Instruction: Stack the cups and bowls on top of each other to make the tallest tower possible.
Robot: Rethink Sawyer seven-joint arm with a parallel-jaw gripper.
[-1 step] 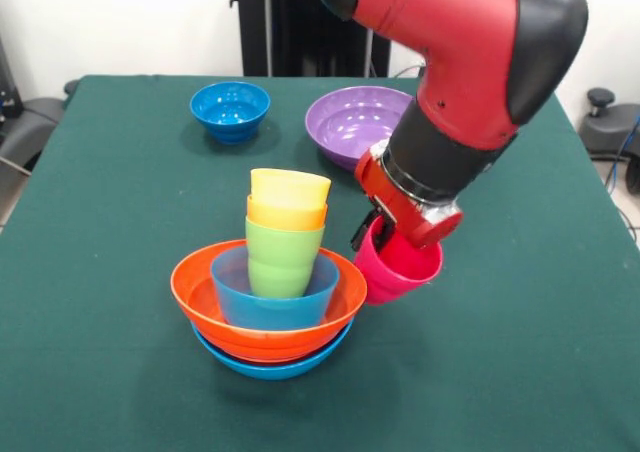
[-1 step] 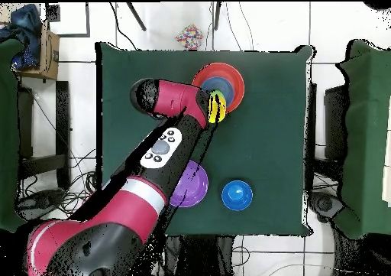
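- Jaws gripping the rim of the magenta-pink cup (image 1: 400, 264), closed on it, one finger showing dark against the cup's outer wall; gripper (image 1: 385, 234) hanging under the red and black arm (image 1: 470, 62).
- Sitting at the back of the green bench (image 1: 100, 272), left of centre in the front view: a dark-blue bowl (image 1: 230, 109), upright, well apart from everything else.
- Standing left of centre, near the front: the tower (image 1: 275, 292), with a large light-blue bowl (image 1: 270, 365) at the base, a large orange bowl (image 1: 200, 292) nested in it, a smaller light-blue bowl (image 1: 235, 297) inside that.
- Rising from that small bowl: a light green cup (image 1: 282, 257), then an orange cup (image 1: 285, 213), then a yellow cup (image 1: 289, 186) on top, all mouth up.
- Hanging just right of the tower: the pink cup, tilted, mouth up, its side close to or touching the orange bowl's rim, clear of the bench.
- Resting behind the arm, right of centre: a large purple bowl (image 1: 350, 122), partly hidden by the wrist.
- Looking from overhead: arm crossing over the purple bowl and reaching to the tower; pink cup hidden beneath it.
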